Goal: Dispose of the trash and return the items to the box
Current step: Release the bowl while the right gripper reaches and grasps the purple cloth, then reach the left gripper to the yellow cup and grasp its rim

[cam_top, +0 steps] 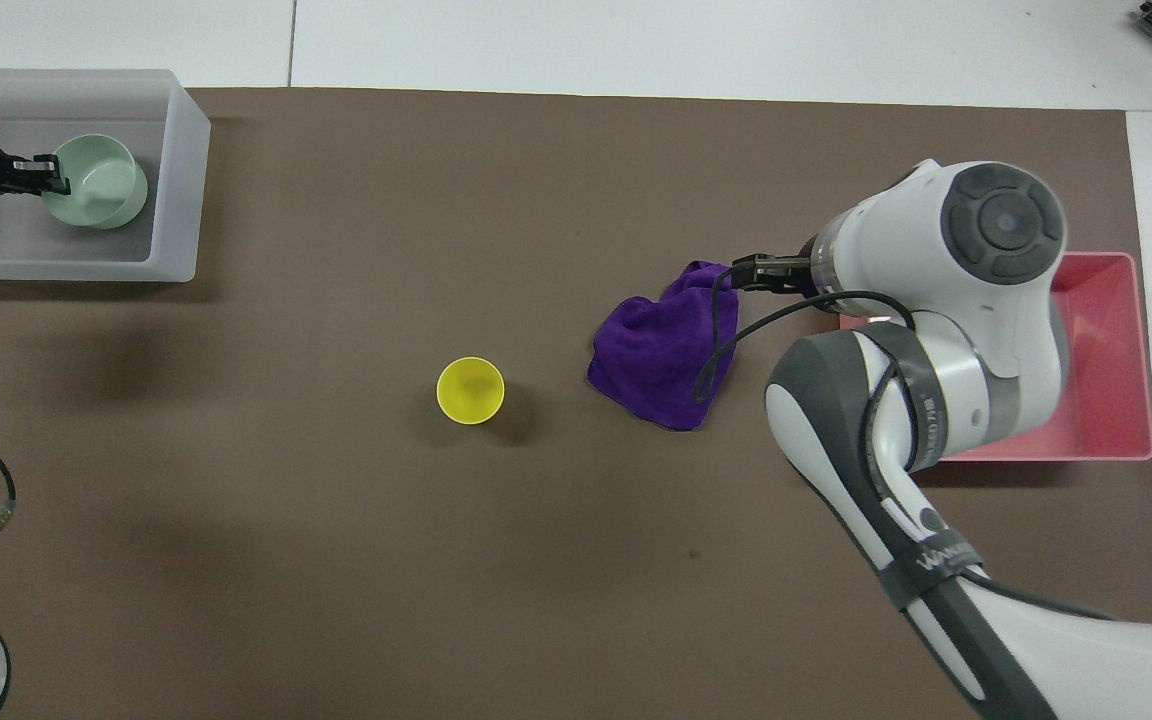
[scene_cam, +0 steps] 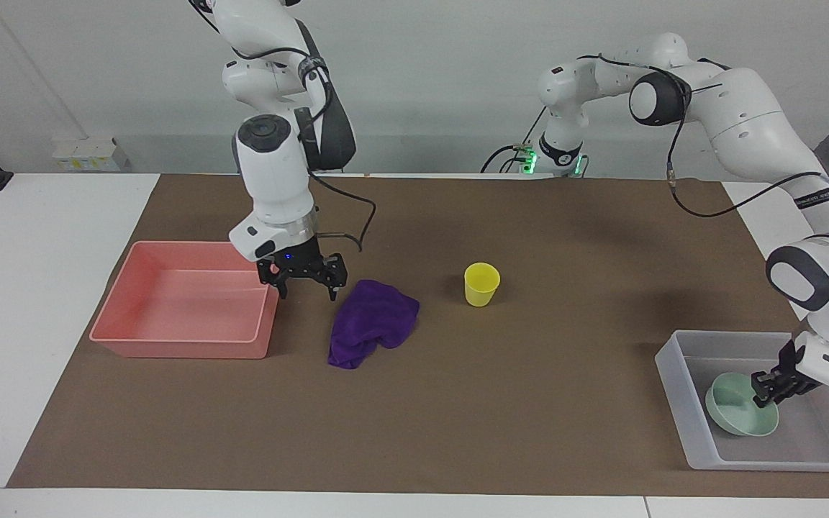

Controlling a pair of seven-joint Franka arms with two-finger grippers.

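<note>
The purple cloth (scene_cam: 373, 319) (cam_top: 666, 348) lies crumpled on the brown mat, beside the pink tray. My right gripper (scene_cam: 307, 291) is open and empty, well above the mat between the pink tray and the cloth, by the cloth's edge nearer the tray. In the overhead view it shows beside the arm's wrist. The yellow cup (scene_cam: 481, 283) (cam_top: 470, 391) stands upright mid-mat. My left gripper (scene_cam: 767, 390) (cam_top: 52, 179) is slightly open at the rim of the mint-green bowl (scene_cam: 735, 415) (cam_top: 101, 182), which tilts inside the translucent box (scene_cam: 679, 403) (cam_top: 182, 190) at the left arm's end.
The pink tray (scene_cam: 177, 350) (cam_top: 1106, 400) sits at the right arm's end of the mat, with nothing in it. The right arm's elbow and cable hang over its edge and part of the cloth in the overhead view. White table borders the mat.
</note>
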